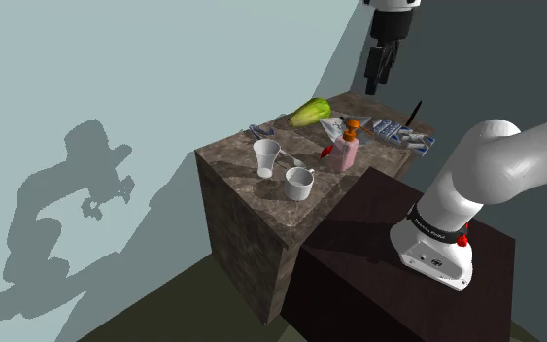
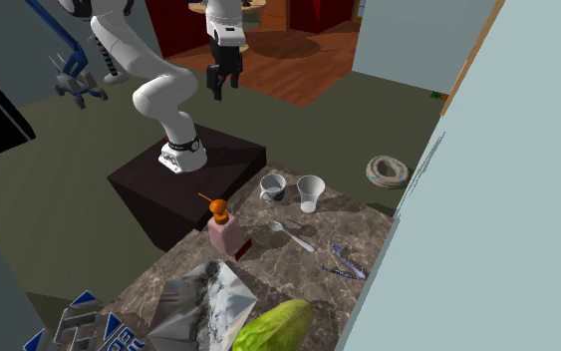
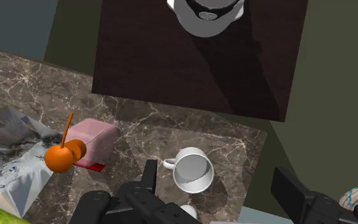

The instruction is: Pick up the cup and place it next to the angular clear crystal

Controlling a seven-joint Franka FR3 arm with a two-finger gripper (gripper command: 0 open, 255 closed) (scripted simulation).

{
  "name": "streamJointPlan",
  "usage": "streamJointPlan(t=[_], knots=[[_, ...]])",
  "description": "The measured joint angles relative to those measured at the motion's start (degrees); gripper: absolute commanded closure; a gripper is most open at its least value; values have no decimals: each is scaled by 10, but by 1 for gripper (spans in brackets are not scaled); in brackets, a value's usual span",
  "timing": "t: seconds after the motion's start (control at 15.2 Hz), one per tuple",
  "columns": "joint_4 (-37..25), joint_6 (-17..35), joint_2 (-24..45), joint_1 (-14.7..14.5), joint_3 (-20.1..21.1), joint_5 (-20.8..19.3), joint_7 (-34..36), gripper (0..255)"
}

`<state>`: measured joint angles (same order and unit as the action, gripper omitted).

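shoulder: beside stand point(image 1: 378, 255), looking down | second: opposite, across counter point(image 2: 278, 274) | wrist: overhead | shared: counter

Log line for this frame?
phase: pre-grasp | gripper open, high above table | handled cup upright on table, unheld | crystal beside pink bottle

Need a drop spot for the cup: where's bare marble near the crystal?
Bare tabletop lies between the crystal, the spoon and the pink bottle; more between the bottle and the mug. It is crowded past the crystal, by the green vegetable.
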<state>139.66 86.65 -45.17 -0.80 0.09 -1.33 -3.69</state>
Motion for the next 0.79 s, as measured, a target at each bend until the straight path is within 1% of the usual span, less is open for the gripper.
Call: streamJointPlan(t=[0.07,0.2,0.46,0.66,0.79], knots=[[0,0,0,0,0,0,0,0],[4,21,17,-2,7,0,7,0],[23,102,76,-8,33,1,32,0],[14,149,129,-9,49,-4,50,0],[10,191,174,-8,60,-12,63,0]])
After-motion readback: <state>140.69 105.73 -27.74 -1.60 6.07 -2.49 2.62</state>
